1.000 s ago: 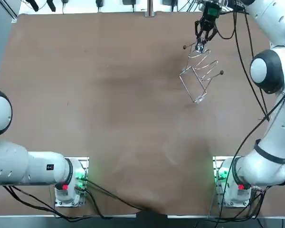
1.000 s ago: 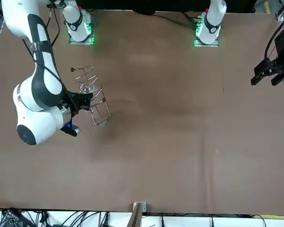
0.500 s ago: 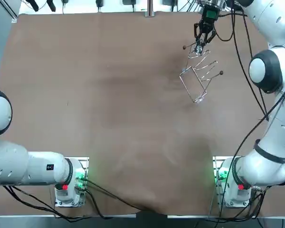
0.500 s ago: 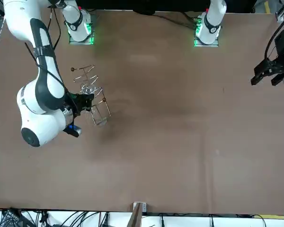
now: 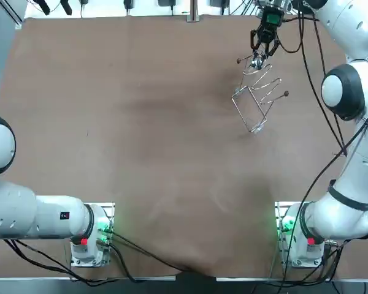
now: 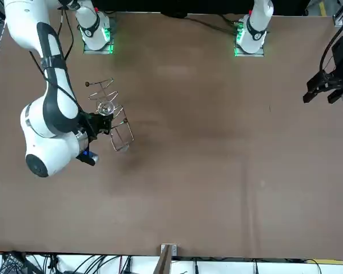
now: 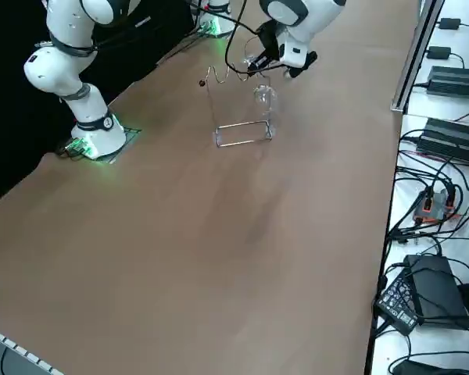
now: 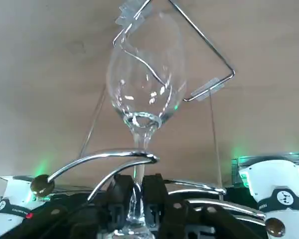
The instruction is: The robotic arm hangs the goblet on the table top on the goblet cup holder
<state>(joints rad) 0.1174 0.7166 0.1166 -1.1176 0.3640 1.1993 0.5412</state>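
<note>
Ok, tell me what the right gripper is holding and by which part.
The right gripper grips the goblet by its stem, bowl hanging down.

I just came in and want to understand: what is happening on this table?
The right gripper is shut on the stem of a goblet, which hangs upside down. The stem sits between the top wires of the wire holder, which stands toward the far side of the table, on the robot's right. The goblet seems hung, but it is not yet released.

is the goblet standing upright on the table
No, the goblet hangs bowl-down, its stem gripped by the right gripper at the holder and its wire rail.
</note>
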